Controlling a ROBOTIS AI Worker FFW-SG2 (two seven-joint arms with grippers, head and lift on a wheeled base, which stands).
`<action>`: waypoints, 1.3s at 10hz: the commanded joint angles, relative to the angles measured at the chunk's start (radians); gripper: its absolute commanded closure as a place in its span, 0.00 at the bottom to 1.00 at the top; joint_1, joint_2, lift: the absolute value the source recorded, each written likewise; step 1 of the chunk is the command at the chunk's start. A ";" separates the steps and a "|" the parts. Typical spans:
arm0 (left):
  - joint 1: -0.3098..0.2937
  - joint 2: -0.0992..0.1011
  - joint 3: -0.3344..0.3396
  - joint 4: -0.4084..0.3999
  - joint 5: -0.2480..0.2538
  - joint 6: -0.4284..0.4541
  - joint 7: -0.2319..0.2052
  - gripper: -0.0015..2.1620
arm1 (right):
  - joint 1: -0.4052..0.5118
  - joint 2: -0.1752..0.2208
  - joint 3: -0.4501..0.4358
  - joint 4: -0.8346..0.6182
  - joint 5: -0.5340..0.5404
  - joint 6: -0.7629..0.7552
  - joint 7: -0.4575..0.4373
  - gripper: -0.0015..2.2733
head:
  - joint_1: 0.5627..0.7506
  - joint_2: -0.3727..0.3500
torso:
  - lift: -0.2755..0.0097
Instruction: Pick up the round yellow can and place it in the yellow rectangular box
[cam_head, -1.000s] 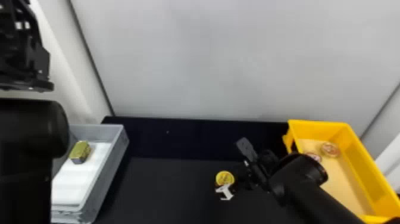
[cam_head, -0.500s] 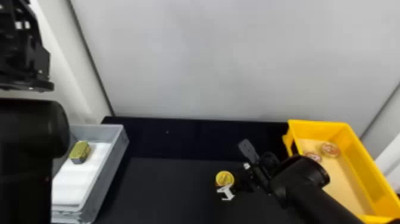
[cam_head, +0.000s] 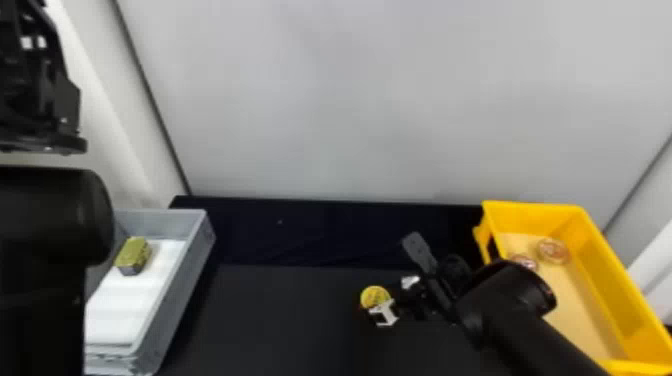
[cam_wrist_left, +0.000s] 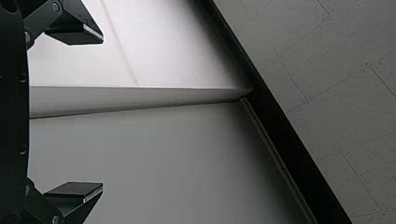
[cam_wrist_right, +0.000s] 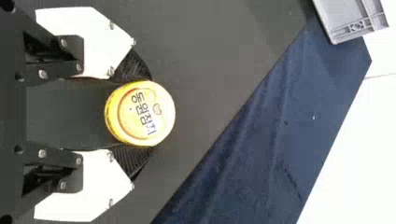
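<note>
- Although contact is seen on both sides, it cannot be told whether the can (cam_wrist_right: 140, 113) has been lifted off the tabletop (cam_head: 280, 310).
- The can is held between the closed-in fingers of the right gripper (cam_wrist_right: 149, 113), its round lid left uncovered; the ribbed pads (cam_wrist_right: 130, 161) are pressed to opposite sides of its wall.
- It is placed right of the tabletop's middle, well in from the far edge and left of the box (cam_head: 610, 280), which is set at the right edge.
- In the box, two round tins (cam_head: 553, 250) are seen toward its far end.
- By judgement, a stiff, sealed tin is being dealt with: fairly heavy for its size if full, hard to crush, but smooth enough to be turned or let slip by a shallow pinch.
- It is best taken across its full width, below the lid's rim, and kept level.
- A raise above the box's wall is called for before any sideways carry; otherwise the wall could be struck.
- The left gripper (cam_wrist_left: 102, 114) is parked high beyond the tabletop's left side, spread and empty.
</note>
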 joint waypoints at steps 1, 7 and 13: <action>0.006 0.001 0.005 -0.011 0.000 0.009 -0.002 0.07 | 0.037 -0.015 -0.006 -0.108 0.021 0.077 0.021 0.32 | 0.53 0.59 | 0.93; 0.046 0.043 0.040 -0.086 0.000 0.106 -0.017 0.07 | 0.138 -0.156 -0.144 -1.106 0.240 0.831 0.233 0.32 | 0.53 0.59 | 0.93; 0.032 0.070 0.037 -0.097 0.000 0.133 -0.026 0.07 | 0.016 -0.268 -0.404 -1.267 0.698 0.858 0.405 0.32 | 0.53 0.59 | 0.93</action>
